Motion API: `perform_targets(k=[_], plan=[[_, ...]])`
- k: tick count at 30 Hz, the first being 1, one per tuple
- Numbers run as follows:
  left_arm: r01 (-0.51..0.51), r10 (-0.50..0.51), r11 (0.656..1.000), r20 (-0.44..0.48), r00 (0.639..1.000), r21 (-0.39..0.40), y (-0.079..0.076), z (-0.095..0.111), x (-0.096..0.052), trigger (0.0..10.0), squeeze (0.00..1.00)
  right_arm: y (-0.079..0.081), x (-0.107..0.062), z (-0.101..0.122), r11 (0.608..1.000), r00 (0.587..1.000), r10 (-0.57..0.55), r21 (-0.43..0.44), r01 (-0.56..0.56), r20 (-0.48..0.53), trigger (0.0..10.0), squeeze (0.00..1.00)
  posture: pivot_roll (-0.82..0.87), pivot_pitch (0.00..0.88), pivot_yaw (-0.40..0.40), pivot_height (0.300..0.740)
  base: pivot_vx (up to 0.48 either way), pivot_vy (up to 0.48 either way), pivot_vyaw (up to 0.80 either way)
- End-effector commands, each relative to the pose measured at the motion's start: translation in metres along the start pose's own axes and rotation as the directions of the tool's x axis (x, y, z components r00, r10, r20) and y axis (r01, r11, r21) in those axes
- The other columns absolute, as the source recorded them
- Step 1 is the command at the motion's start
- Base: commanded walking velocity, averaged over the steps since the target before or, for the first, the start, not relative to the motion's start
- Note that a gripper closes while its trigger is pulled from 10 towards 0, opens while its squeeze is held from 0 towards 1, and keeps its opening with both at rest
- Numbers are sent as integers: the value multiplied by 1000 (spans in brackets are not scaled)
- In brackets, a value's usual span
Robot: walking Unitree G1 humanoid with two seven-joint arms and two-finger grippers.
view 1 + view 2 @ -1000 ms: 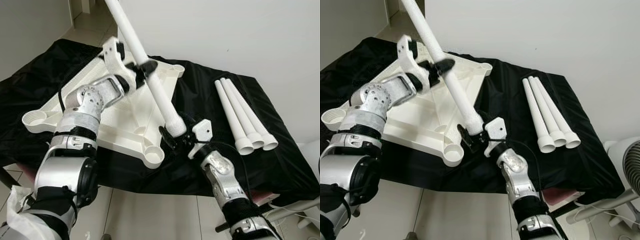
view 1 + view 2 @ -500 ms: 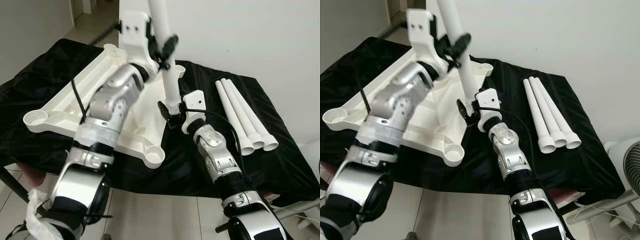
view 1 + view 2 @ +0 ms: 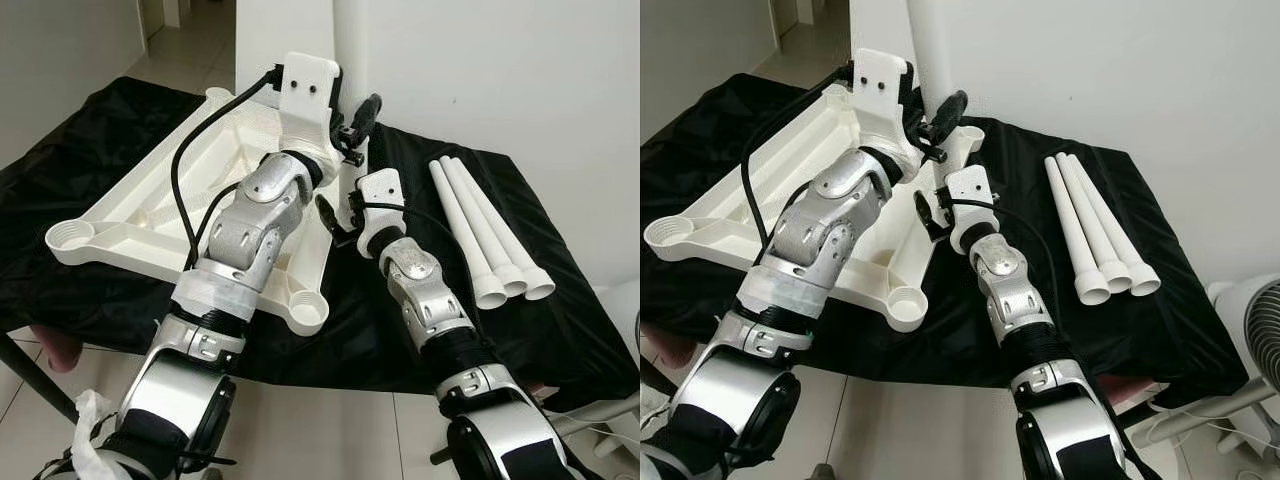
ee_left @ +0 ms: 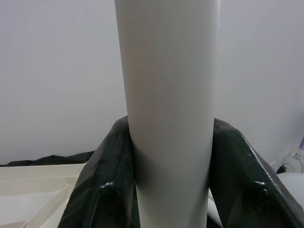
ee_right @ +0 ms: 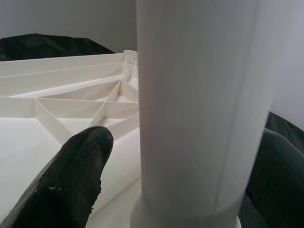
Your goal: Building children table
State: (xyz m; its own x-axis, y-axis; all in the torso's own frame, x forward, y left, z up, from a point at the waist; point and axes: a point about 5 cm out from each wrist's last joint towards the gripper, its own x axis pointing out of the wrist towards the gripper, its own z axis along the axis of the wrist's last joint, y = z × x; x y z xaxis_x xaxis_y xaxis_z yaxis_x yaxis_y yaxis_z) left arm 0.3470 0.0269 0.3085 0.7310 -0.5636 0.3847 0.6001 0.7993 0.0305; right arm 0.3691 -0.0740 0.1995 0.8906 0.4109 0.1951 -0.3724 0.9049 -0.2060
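Observation:
A white table leg [image 3: 930, 50] is held upright in the air above the upturned white tabletop [image 3: 740, 200], which lies on a black cloth. My left gripper [image 3: 940, 115] is shut on the leg partway up, and both fingers [image 4: 102, 180] press its sides. My right gripper [image 3: 932, 208] is lower, around the leg's foot [image 5: 199, 142]. One finger [image 5: 76, 175] stands a little off the leg and the other [image 5: 280, 180] lies against it. The foot is not seated in a corner.
Three more white legs [image 3: 1090, 230] lie side by side on the cloth to the right. The near corner socket [image 3: 902, 305] of the tabletop sits by the table's front edge. A white wall rises close behind, and a fan [image 3: 1252, 330] stands at far right.
The leg has swung from a steep lean to upright and moved toward the far right corner. Both arms went forward with it, the left gripper staying shut on it.

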Motion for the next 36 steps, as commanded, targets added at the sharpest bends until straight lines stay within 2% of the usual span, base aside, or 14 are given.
perform_targets(k=[1, 2, 4, 6, 12, 13, 18, 19, 26, 27, 29, 33, 34, 36], plan=[[22, -22, 1000, 21, 1000, 8, -9, 2, 1, 10000, 0, -7, 0, -2, 999, 999, -34, 8, 34, -21, 10000, 0, 162, 0, -149, 740, 0, 0, 0], [25, -25, 1000, 23, 999, 9, -10, 3, 1, 10000, 0, -7, 0, -2, 1000, 999, -30, -9, 30, -21, 9020, 0, 161, 0, -147, 740, 0, 0, 0], [25, -25, 1000, 23, 999, 9, -10, 3, 1, 10000, 0, -7, 0, -2, 1000, 999, -30, -9, 30, -21, 9020, 0, 161, 0, -147, 740, 0, 0, 0], [30, -30, 1000, 22, 999, 5, -13, 2, 0, 10000, 0, -6, 1, -3, 1000, 999, -27, -17, 26, -23, 10000, 0, 162, 0, -149, 740, 0, 0, 0], [46, -46, 999, 15, 999, 0, -20, -1, -1, 10000, 0, -7, 2, 0, 999, 999, -33, -11, 33, -17, 10000, 0, 163, 0, -148, 740, 0, 0, 0], [50, -50, 999, 14, 999, 1, -21, -1, -1, 10000, 0, -7, 3, 0, 999, 999, -33, -9, 33, -17, 4588, 0, 164, 0, -148, 740, 0, 0, 0], [55, -55, 998, 13, 998, 0, -23, -2, -1, 10000, 0, -6, 3, 0, 1000, 1000, -25, -9, 25, -14, 3922, 0, 164, 0, -148, 740, 0, 0, 0], [55, -55, 998, 12, 998, 1, -23, -2, -1, 10000, 0, -7, 3, 0, 1000, 1000, -26, -13, 26, -12, 0, 0, 163, 0, -148, 740, 0, 0, 0], [44, -44, 999, 6, 999, 19, -22, -1, -1, 10000, 0, -11, 1, -2, 998, 998, -60, 5, 60, -22, 0, 0, 164, 0, -148, 740, 0, 0, 0], [34, -34, 998, -1, 999, -58, -22, -3, -1, 10000, 1000, -12, 0, -2, 997, 997, -73, 30, 73, -15, 0, 0, 165, 0, -148, 740, 0, 0, 0], [28, -29, 993, -7, 1000, -116, -21, -4, -1, 10000, 1000, -13, 0, -1, 996, 997, -76, 44, 76, -8, 0, 0, 165, 0, -148, 740, 0, 0, 0], [57, -58, 987, 1, 998, -148, -22, -3, -3, 10000, 1000, -13, 1, 1, 994, 996, -88, 58, 88, -6, 0, 0, 165, 0, -148, 740, 0, 0, 0], [72, -70, 985, 12, 997, -156, -22, -1, -4, 10000, 1000, -13, 1, 0, 991, 995, -100, 86, 100, -10, 10000, 0, 166, 0, -146, 740, 0, 0, 0], [85, -83, 983, 21, 996, -161, -22, 0, -5, 10000, 1000, -14, 1, 0, 987, 993, -116, 110, 116, -14, 10000, 0, 167, 0, -146, 740, 0, 0, 0]])
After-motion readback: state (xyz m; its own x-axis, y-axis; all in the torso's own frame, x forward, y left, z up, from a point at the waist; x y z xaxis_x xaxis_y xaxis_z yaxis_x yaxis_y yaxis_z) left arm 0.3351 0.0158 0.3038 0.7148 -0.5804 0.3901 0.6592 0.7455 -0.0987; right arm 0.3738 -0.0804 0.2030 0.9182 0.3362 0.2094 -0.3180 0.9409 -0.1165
